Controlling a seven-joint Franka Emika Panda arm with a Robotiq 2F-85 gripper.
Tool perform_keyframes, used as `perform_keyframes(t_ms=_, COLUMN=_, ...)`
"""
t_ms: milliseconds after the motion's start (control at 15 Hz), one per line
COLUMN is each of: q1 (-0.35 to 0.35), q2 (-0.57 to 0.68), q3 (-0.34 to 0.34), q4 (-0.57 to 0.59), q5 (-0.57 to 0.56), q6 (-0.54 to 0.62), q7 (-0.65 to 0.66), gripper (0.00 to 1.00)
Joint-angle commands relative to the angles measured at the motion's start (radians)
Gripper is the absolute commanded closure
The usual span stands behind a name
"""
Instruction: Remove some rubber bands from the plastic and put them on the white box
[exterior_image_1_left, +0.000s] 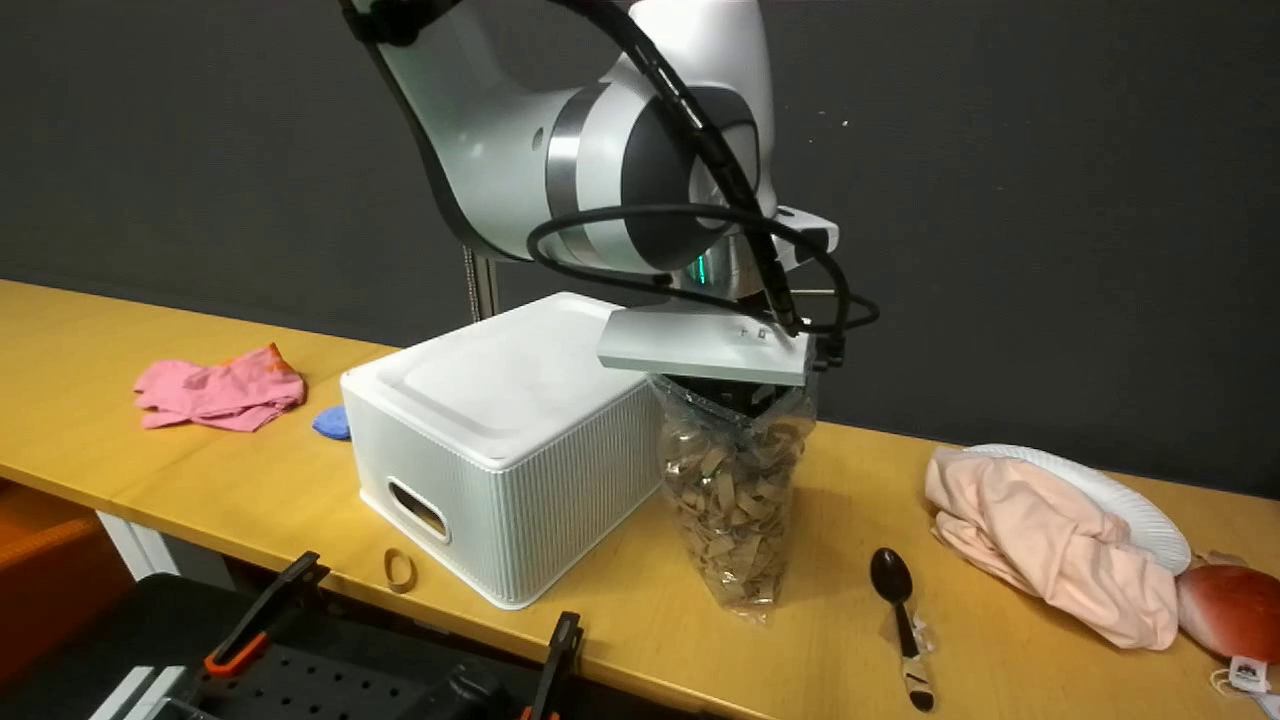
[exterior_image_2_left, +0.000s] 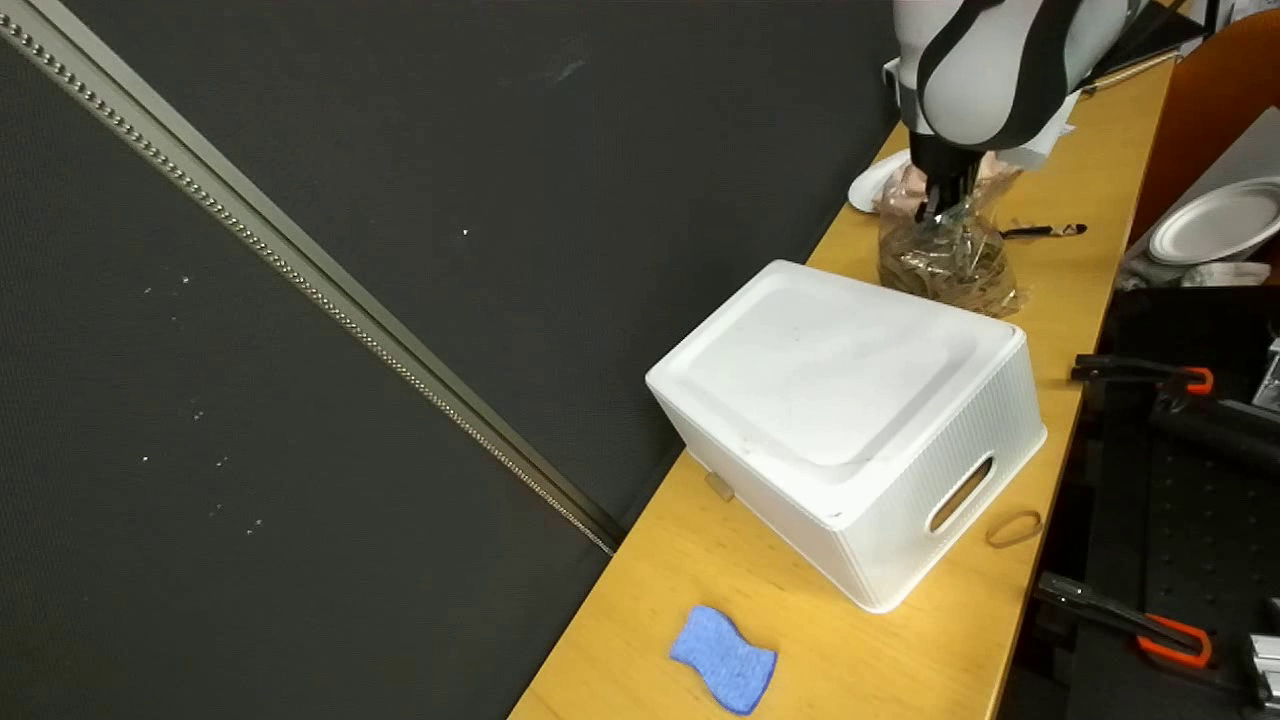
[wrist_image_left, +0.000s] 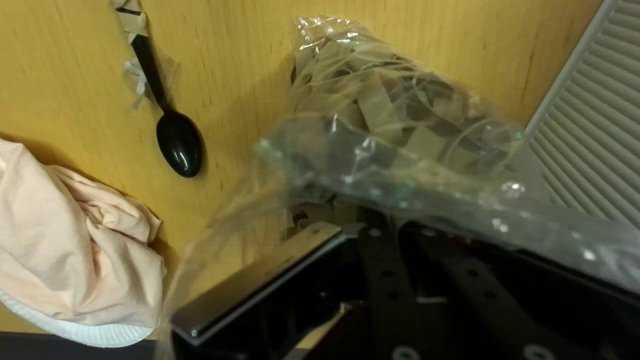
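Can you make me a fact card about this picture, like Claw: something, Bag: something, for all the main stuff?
Plastic bag: see-through, next to the white box
Rubber bands: lots, brown, inside the bag
Claw: tips inside the bag's open top; can't tell if it grips a band
Loose band: near the box end with the oval hole
Blue sponge: other side of the box from the bag
Pink cloth: beyond the sponge
Black spoon: between bag and peach cloth
White plate: partly under the peach cloth

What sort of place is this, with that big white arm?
Probably a robotics lab or workshop: a robot arm hangs over a wooden table, and black-and-orange clamps sit at the table's edge.
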Motion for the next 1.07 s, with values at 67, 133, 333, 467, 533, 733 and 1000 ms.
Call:
perform_keyframes(t_ms=67, q1=-0.002, q2=-0.1, q3=-0.013, q4=-0.039, q5=-0.047, q6=-0.015, q7=0.023, gripper=0.98)
perform_keyframes(t_ms=133, q1=-0.003, q2=-0.115, q3=-0.014, q4=-0.039, q5=-0.05, q6=-0.021, q7=0.023, gripper=0.98)
perform_keyframes(t_ms=333, q1=-0.007, q2=-0.154, q3=-0.02, q4=-0.035, q5=-0.07, q6=-0.032, q7=0.024, gripper=0.98)
perform_keyframes(t_ms=467, q1=-0.013, q2=-0.173, q3=-0.021, q4=-0.027, q5=-0.083, q6=-0.031, q7=0.022, gripper=0.98)
perform_keyframes(t_ms=533, q1=-0.015, q2=-0.18, q3=-0.017, q4=-0.022, q5=-0.072, q6=-0.034, q7=0.014, gripper=0.98)
perform_keyframes(t_ms=733, q1=-0.014, q2=-0.208, q3=-0.01, q4=-0.012, q5=-0.054, q6=-0.048, q7=0.005, gripper=0.98)
perform_keyframes(t_ms=1000, q1=-0.011, q2=-0.242, q3=-0.005, q4=-0.002, q5=-0.044, q6=-0.056, q7=-0.002, gripper=0.98)
